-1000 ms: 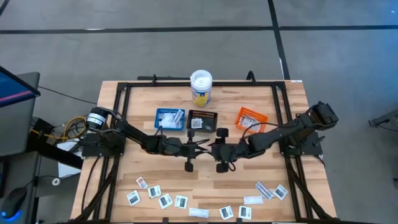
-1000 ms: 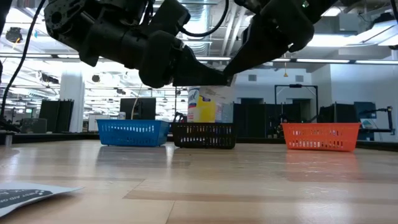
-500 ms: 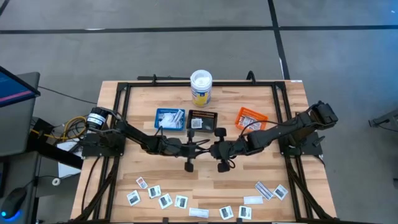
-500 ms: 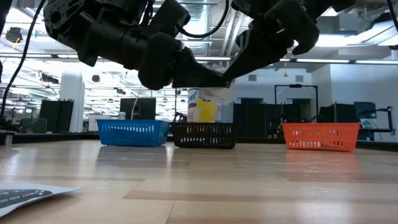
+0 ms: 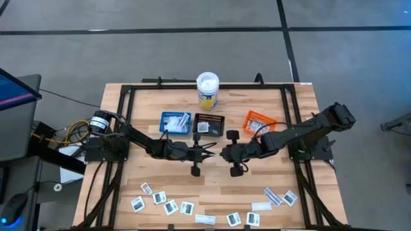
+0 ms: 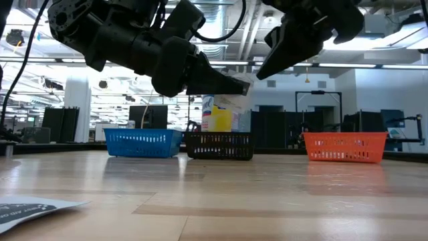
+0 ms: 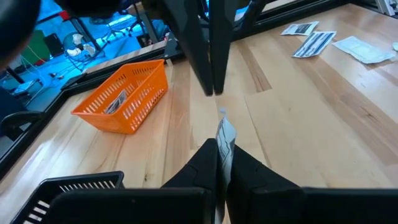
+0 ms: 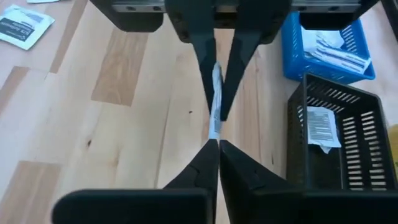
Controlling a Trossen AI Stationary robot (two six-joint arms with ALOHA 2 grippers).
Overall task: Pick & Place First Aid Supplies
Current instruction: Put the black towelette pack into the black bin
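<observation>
A: Starting at the left of the overhead frame, what has the left gripper (image 5: pixel 204 152) got?

B: Its fingers are pinched tight on one thin packet (image 7: pixel 224 138), held on edge above the bare wood at mid-table. The packet's free end sticks out past the tips, long axis along the fingers.

A: And the right gripper (image 5: pixel 224 153)?

B: Just right of centre, tip to tip with the left one. Its fingers are closed too, but in its own wrist view the packet (image 8: pixel 215 93) sits in the other arm's fingers, ending at or just short of the right tips. I can't tell whether they touch it; I'd judge it holds nothing.

A: So which way does the packet have to travel?

B: The black tray (image 5: pixel 209 124) lies directly above the meeting point in the overhead frame, the blue tray (image 5: pixel 175 121) upper left of it, the orange tray (image 5: pixel 259 122) upper right. The left arm has the grip and is nearest the black and blue ones.

A: The remaining packets?

B: Scattered along the bottom of the frame (image 5: pixel 170 206).
</observation>
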